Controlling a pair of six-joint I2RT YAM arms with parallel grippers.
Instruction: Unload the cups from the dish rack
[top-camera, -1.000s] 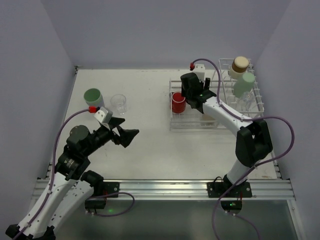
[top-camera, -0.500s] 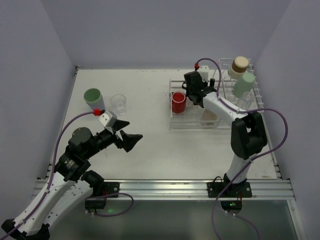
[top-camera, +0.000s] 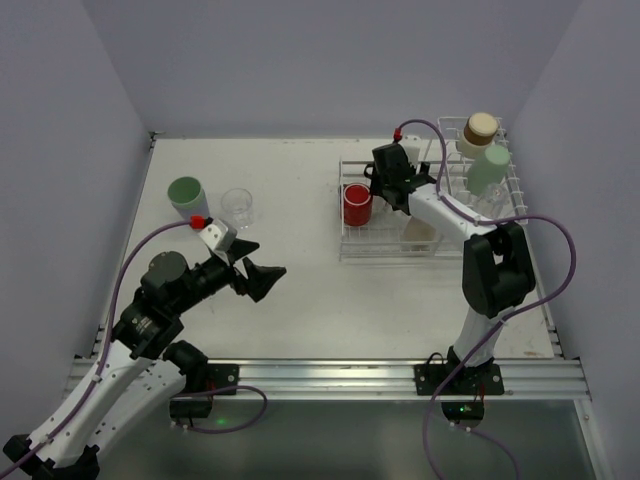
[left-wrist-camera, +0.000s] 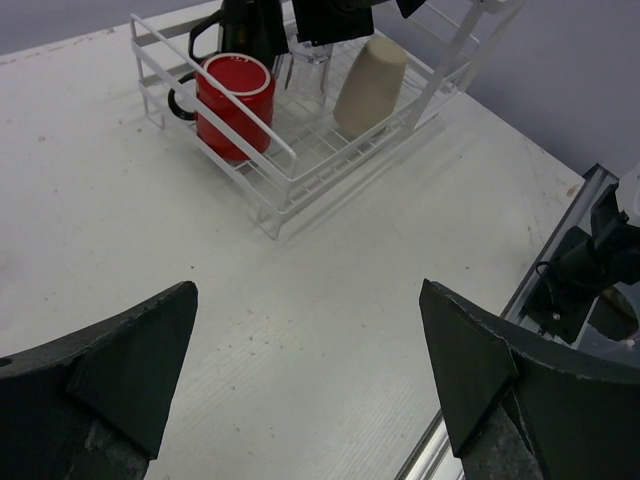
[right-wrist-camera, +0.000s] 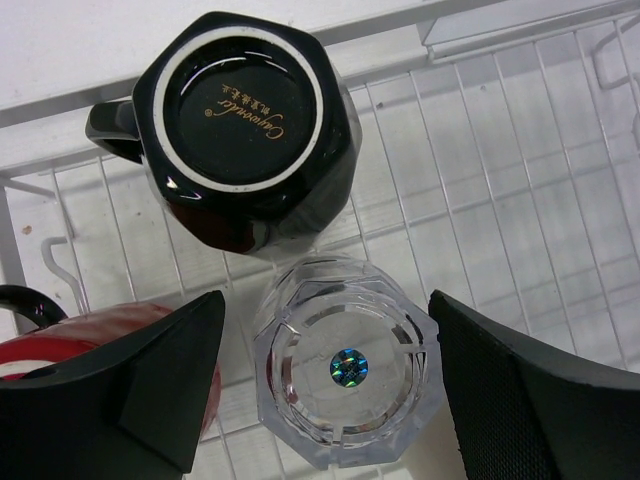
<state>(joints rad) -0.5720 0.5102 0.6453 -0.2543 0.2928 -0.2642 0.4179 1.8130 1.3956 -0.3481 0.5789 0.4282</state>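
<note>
The right pincer (top-camera: 392, 186) hung open astride an upturned clear glass (right-wrist-camera: 345, 388) in the rack (right-wrist-camera: 500, 200), low basket part, beside a black mug (right-wrist-camera: 245, 120). Slick and breakable, the glass probably wanted a gentle squeeze across its walls. The left pincer (top-camera: 255, 275) gaped empty.

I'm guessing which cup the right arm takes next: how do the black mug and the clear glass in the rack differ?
The black mug is opaque; the clear glass is see-through. The mug has a handle; the glass has none. The glass shows between the open fingers of the right gripper in the wrist view; the mug lies beyond them. Both stand upside down in the dish rack.
</note>
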